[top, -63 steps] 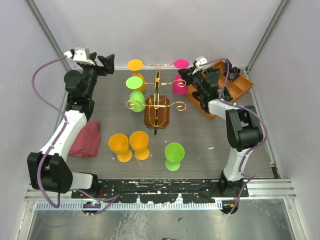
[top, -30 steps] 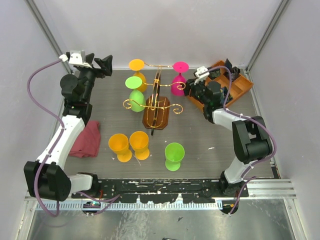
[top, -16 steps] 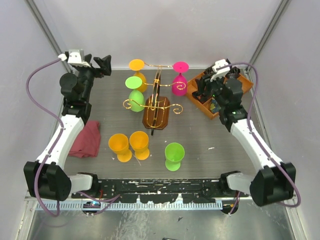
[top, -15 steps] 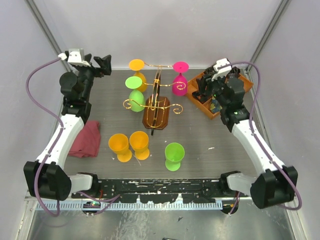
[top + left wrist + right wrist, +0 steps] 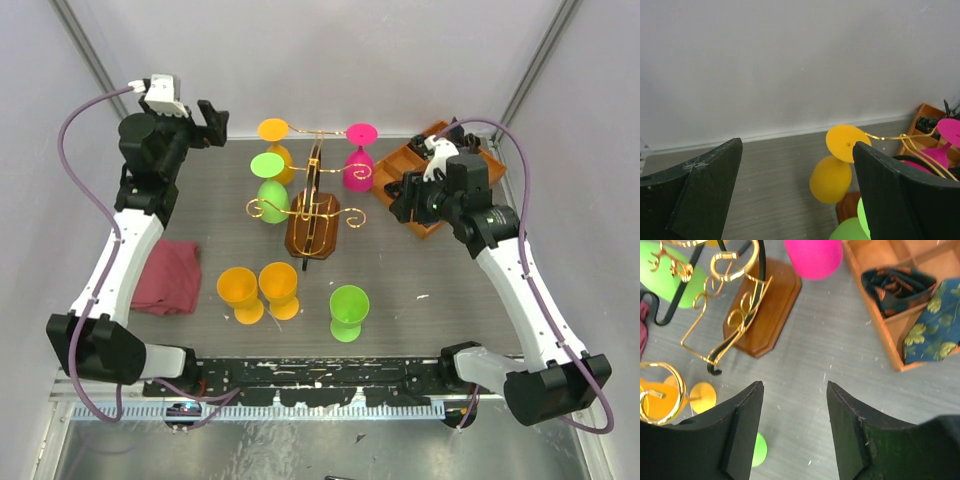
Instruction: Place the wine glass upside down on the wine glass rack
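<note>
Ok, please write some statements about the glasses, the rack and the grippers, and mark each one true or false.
1. Three glasses hang on the rack. True.
2. The pink glass is on the table. False: it hangs on the rack.
3. The left gripper and the right gripper are open and empty. True.
4. The table holds two green glasses and one orange. False: two orange glasses, one green glass.
5. The cloth lies in the tray. False: it lies on the table.

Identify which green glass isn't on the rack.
The green glass standing on the table near the orange glasses; the other green glass hangs inverted on the rack.
</note>
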